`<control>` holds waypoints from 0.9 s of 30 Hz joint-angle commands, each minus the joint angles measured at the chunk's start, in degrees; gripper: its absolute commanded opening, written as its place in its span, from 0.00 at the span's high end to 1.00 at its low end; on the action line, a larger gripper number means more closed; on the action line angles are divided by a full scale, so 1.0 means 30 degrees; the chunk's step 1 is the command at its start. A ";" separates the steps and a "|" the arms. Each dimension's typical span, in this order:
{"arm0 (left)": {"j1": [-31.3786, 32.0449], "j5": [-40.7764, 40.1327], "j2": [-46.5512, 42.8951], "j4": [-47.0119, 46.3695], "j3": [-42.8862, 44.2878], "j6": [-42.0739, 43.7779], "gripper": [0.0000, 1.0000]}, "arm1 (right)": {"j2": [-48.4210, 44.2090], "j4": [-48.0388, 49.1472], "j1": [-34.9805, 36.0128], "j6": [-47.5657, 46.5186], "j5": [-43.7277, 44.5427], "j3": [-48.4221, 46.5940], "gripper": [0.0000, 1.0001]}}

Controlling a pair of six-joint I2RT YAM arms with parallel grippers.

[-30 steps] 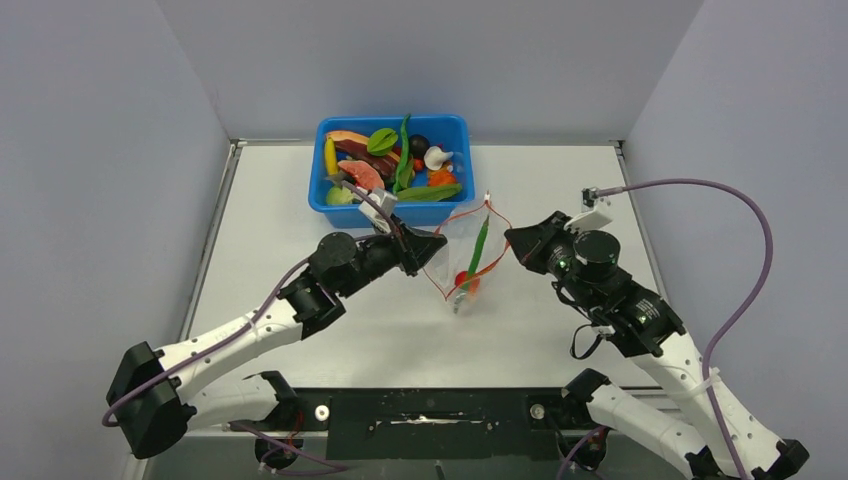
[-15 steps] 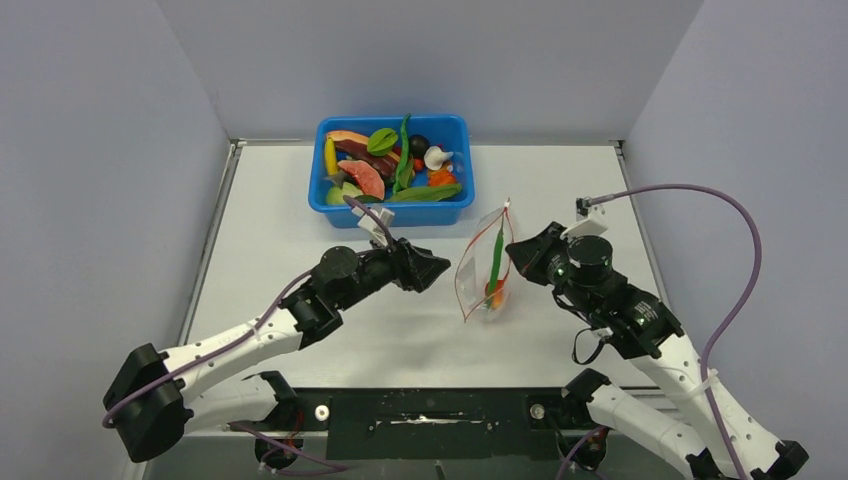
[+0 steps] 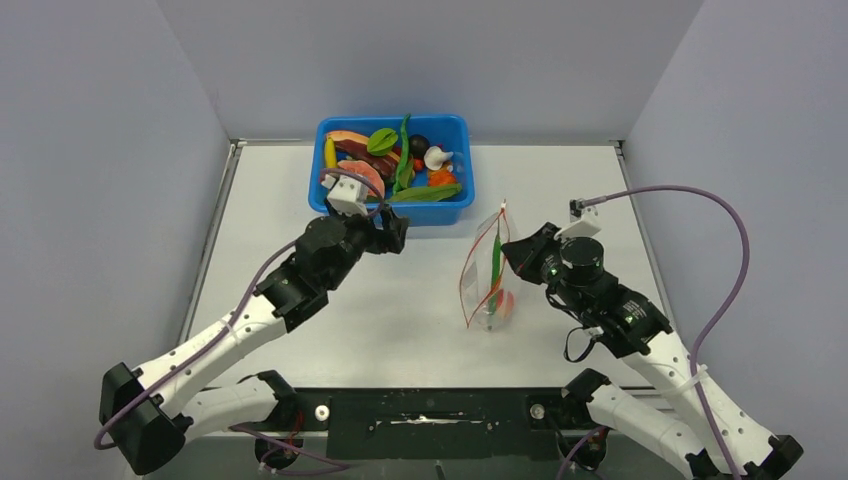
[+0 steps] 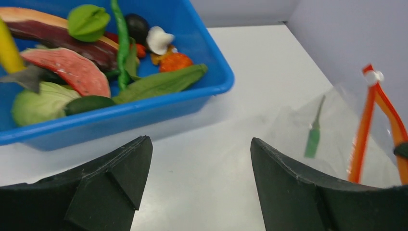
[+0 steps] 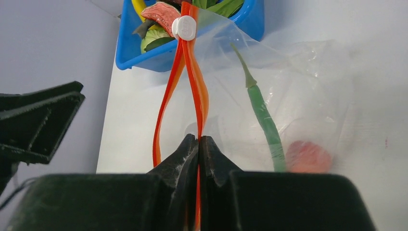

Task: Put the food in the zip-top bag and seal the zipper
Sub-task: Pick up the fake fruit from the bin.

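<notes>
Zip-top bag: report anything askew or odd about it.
The zip-top bag hangs from the shut right pincer by one lip of its zipper; the other lip bows free, so the mouth is a narrow slit. The left pincer is open and empty near the blue tub. Nothing spilled.

Bright, even, diffuse light; only a soft shadow on the tabletop (image 4: 192,159) just in front of the blue tub (image 4: 144,110). Mild sheen on the zip-top bag (image 5: 308,72); wrist-view foregrounds are slightly soft.

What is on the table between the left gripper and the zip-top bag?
Nothing: only bare table lies between the open left gripper and the zip-top bag, as the top view shows.
</notes>
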State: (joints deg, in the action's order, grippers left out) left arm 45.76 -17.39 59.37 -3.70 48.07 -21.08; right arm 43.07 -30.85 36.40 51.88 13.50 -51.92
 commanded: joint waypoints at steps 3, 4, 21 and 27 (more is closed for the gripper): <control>-0.3228 0.0371 0.1446 0.1235 0.2373 0.1531 0.25 | 0.0947 0.3221 -0.0128 -0.0172 0.0031 0.0804 1.00; -0.3814 0.0723 0.1708 0.1213 0.2436 0.1499 0.25 | 0.1392 0.3058 -0.0171 -0.0357 -0.0095 0.0508 1.00; -1.1009 0.4404 0.9476 -0.1843 0.6339 -0.0964 0.47 | 0.1932 0.3410 -0.0372 -0.2320 -0.0469 0.0016 1.00; -1.1649 0.5439 1.1840 -0.3823 0.7294 -0.2449 0.63 | 0.1733 0.3627 -0.0386 -0.2141 -0.0514 0.0305 1.00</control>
State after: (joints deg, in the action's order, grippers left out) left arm 11.88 -5.50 91.42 -7.60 64.93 -24.18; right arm 49.67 -23.99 35.59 45.82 12.34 -50.48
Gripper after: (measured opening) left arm 0.404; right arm 0.027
